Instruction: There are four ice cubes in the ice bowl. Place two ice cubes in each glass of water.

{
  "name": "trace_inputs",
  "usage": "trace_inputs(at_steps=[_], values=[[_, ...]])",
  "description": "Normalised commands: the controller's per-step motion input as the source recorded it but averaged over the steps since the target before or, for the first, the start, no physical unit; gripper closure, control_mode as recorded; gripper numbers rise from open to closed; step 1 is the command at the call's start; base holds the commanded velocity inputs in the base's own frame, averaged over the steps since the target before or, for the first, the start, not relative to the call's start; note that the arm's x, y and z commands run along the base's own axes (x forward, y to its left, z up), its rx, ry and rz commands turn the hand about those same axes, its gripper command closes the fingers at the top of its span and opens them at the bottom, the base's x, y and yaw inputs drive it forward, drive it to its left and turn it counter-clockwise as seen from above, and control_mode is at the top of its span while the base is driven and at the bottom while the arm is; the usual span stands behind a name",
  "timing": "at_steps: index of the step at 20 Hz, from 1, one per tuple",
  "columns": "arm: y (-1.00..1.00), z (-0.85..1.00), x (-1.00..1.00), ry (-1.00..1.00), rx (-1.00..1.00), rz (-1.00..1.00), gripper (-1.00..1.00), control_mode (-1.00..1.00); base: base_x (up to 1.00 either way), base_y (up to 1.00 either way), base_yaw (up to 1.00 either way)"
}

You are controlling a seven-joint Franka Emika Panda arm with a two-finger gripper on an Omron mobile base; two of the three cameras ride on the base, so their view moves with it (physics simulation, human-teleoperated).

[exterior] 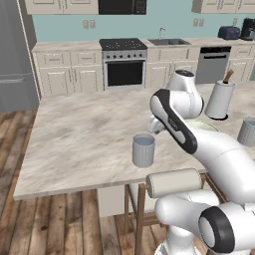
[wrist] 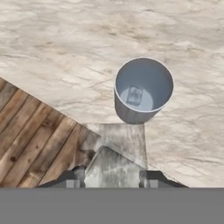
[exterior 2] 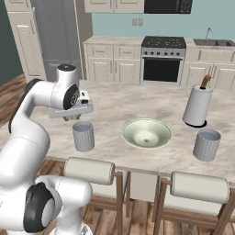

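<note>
The fingers [wrist: 111,178] hover above the left glass of water [exterior 2: 83,136], set partly apart and holding a pale ice cube [wrist: 112,168] between them. One ice cube [wrist: 134,95] lies inside this glass. The ice bowl [exterior 2: 147,133] sits mid-counter [exterior 2: 119,108], between it and the right glass [exterior 2: 206,144].

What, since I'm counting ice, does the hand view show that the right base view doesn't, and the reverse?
Hand view: a cube lying inside the near glass, and a pale lump, likely ice, between the fingertips of the gripper.
Right base view: the bowl, a second glass, the white holder, the stove.
Both: the near glass, the marble counter, the wood floor.
</note>
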Motion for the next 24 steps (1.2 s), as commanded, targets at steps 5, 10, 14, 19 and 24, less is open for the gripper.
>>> trace_inputs(at_steps=[5, 10, 14, 19, 24], values=[[0.03, -0.11, 0.18, 0.00, -0.01, 0.00, 1.00, -1.00, 0.00, 0.00, 0.00], [0.02, -0.12, 0.16, 0.00, -0.01, 0.00, 1.00, -1.00, 0.00, 0.00, 0.00], [0.02, -0.15, 0.14, 0.00, -0.02, 0.00, 1.00, -1.00, 0.00, 0.00, 0.00], [0.02, -0.15, 0.15, 0.00, -0.02, 0.00, 1.00, -1.00, 0.00, 0.00, 0.00], [0.01, -0.15, 0.18, 0.00, -0.01, 0.00, 1.00, -1.00, 0.00, 0.00, 0.00]])
